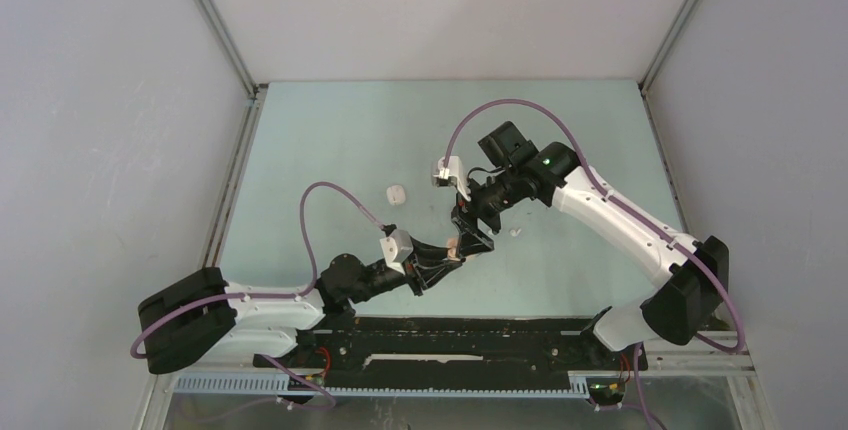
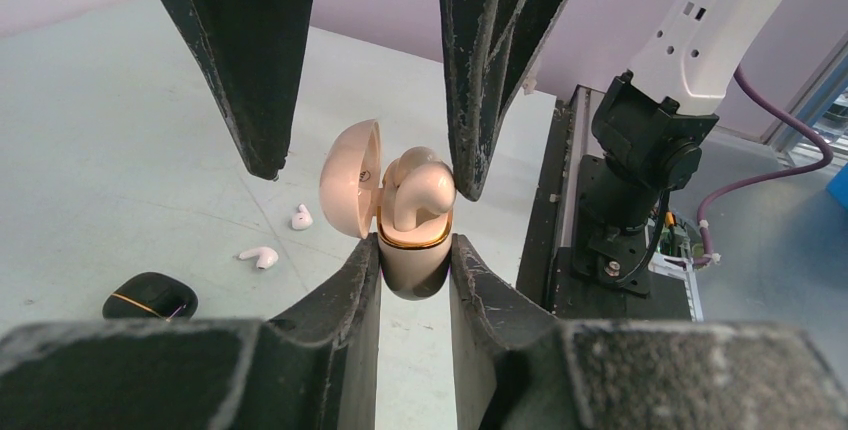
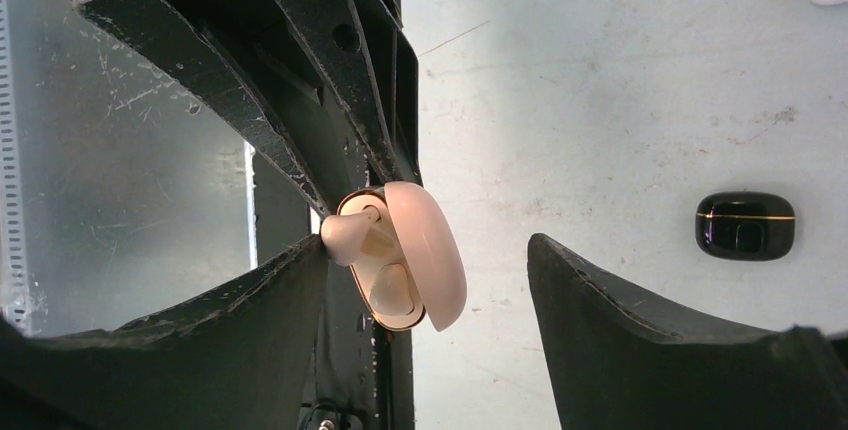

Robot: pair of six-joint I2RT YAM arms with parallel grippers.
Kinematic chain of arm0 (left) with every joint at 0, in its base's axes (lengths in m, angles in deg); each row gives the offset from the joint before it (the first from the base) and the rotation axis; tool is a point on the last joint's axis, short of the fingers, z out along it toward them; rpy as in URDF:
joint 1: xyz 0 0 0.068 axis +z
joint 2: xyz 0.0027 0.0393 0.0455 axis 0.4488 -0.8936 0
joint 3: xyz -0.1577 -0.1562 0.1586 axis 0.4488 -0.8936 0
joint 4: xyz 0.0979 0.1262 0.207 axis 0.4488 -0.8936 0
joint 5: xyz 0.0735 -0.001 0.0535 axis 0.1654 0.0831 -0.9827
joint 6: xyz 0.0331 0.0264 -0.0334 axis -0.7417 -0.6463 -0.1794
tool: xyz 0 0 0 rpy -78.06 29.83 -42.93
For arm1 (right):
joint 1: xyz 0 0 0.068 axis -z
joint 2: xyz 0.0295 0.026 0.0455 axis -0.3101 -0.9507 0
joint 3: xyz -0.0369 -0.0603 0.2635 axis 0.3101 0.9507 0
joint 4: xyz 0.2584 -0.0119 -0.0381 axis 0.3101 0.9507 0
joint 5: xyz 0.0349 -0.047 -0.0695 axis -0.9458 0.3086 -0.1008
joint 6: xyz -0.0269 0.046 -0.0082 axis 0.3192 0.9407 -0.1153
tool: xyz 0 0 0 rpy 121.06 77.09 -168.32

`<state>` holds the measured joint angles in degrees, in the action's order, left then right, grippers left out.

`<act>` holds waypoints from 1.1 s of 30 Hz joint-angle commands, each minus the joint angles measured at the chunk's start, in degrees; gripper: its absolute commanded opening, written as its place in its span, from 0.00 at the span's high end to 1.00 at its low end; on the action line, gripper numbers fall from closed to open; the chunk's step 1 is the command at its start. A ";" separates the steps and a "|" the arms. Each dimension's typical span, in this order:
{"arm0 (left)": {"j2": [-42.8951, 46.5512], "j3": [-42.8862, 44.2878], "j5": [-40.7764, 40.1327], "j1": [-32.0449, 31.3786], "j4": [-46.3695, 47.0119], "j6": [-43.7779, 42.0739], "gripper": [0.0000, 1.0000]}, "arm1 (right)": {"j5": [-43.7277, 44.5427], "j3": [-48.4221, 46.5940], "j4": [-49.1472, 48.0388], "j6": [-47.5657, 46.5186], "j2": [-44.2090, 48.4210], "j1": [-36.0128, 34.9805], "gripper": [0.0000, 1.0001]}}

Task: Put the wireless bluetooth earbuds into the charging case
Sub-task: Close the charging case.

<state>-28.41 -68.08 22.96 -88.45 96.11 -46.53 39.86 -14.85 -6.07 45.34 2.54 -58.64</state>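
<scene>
left gripper: shut down narrow, its two fingers clamping the lower half of the pale pink charging case. the case is carried upright above the table, just ahead of the arm bases. its lid is hinged open to one side. one pink earbud stands in the case mouth, its head proud of the gold rim. a second rounded piece sits behind it, lower in the case; too hidden to describe further.

right gripper: jaws wide, one finger on each side of the open case, gripping nothing. in the right wrist view the raised earbud's tip lies against or just beside one finger; contact cannot be confirmed.

on the table beyond: a loose white earbud and a second loose earbud lie near each other, outside any case. a closed black case with a gold seam lies near them. farthest out, a closed white case rests alone toward the middle of the table.
</scene>
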 commanded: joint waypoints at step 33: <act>-3.00 2.07 -4.39 -0.36 -0.57 1.41 1.00 | -3.21 -1.48 13.25 -10.19 5.16 -2.14 0.19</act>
<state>-29.81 -68.15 22.72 -88.97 95.94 -46.01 36.74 -15.05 3.13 36.53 2.94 -60.24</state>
